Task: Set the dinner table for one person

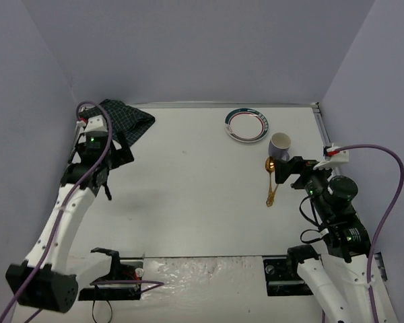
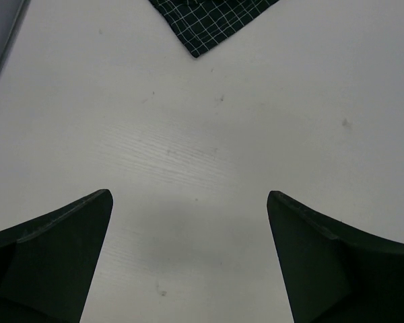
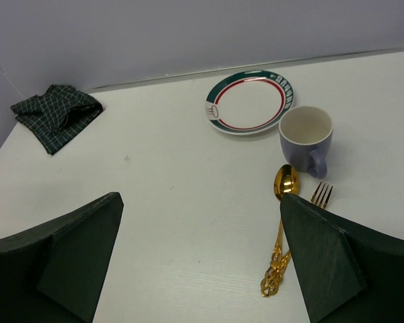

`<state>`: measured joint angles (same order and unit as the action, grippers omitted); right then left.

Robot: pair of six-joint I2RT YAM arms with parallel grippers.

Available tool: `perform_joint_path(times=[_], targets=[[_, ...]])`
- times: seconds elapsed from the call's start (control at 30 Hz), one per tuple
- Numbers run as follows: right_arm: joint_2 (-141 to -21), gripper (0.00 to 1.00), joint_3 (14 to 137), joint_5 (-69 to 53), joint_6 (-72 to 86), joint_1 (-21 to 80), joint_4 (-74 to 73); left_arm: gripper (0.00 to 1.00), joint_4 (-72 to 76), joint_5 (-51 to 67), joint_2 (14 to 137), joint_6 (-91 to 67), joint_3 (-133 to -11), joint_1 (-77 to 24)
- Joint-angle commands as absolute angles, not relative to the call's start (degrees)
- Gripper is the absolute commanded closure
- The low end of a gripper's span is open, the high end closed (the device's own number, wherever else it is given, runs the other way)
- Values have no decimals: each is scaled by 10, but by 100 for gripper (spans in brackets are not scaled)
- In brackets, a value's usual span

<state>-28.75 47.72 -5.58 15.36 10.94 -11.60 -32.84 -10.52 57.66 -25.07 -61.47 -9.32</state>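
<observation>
The white dinner table (image 1: 188, 195) bears a plate (image 1: 246, 124) with a green and red rim at the back right. A lilac mug (image 1: 279, 143) stands just to the right of it. A gold spoon (image 1: 271, 180) lies in front of the mug. In the right wrist view the plate (image 3: 250, 101), the mug (image 3: 306, 138), the spoon (image 3: 280, 232) and a gold fork (image 3: 321, 195) show; the right finger partly hides the fork. My right gripper (image 1: 287, 171) (image 3: 200, 202) is open and empty above the cutlery. My left gripper (image 1: 116, 158) (image 2: 188, 202) is open and empty over bare table.
A crumpled dark green checked cloth (image 1: 124, 121) lies at the back left, just beyond the left gripper; its corner (image 2: 209, 23) shows in the left wrist view and the whole cloth (image 3: 57, 114) in the right wrist view. Grey walls enclose the table on three sides.
</observation>
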Motion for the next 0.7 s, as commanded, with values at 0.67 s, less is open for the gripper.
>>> perform_joint_path(times=[0.67], targets=[[-351,0,465,-189,116,114,-28,6,-117,-144,1234,-308,-996,-3]])
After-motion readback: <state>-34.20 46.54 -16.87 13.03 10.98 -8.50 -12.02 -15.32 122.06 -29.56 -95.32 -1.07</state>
